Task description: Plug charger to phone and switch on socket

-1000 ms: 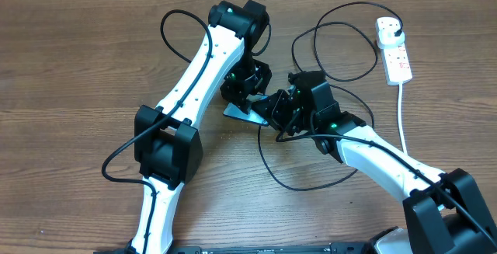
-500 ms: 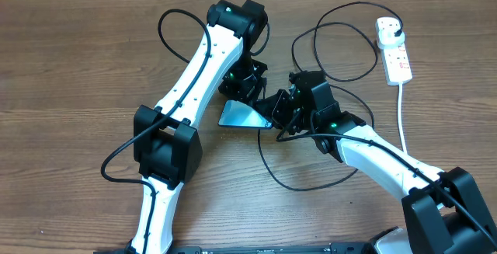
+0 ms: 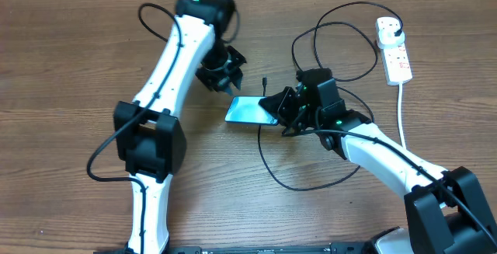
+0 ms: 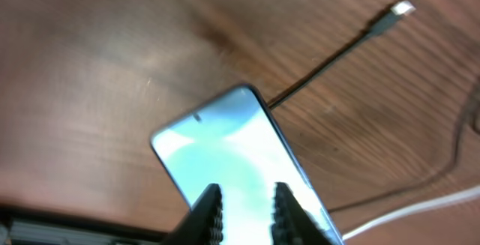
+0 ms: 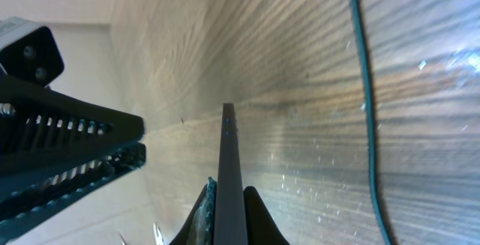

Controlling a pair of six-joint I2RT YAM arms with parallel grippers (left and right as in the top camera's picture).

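Right gripper [image 3: 277,106] is clamped on 1 short end of the phone [image 3: 247,110], whose pale screen faces up over the table [image 3: 70,67]. The right wrist view shows the phone edge-on in that grip. It is held clear of the wood.

Left gripper [image 3: 220,74] hangs near the phone's free end, apart from it, with its jaws slightly parted and holding nothing.

Charger [image 4: 322,67]: the black cable loops behind the right arm, and the plug [image 3: 397,27] sits in the socket [image 3: 397,60] at the far right of the table. The connector tip [image 4: 401,7] lies loose on the wood, near the phone but not touching it.

Step in hand: the phone is steadied, and the connector is not yet taken up.

Next move, as judged: the left gripper descends on the cable just behind the tip, closes, then lines the tip up with the phone's port. Which end carries the port is not visible. Switching on the socket comes last.
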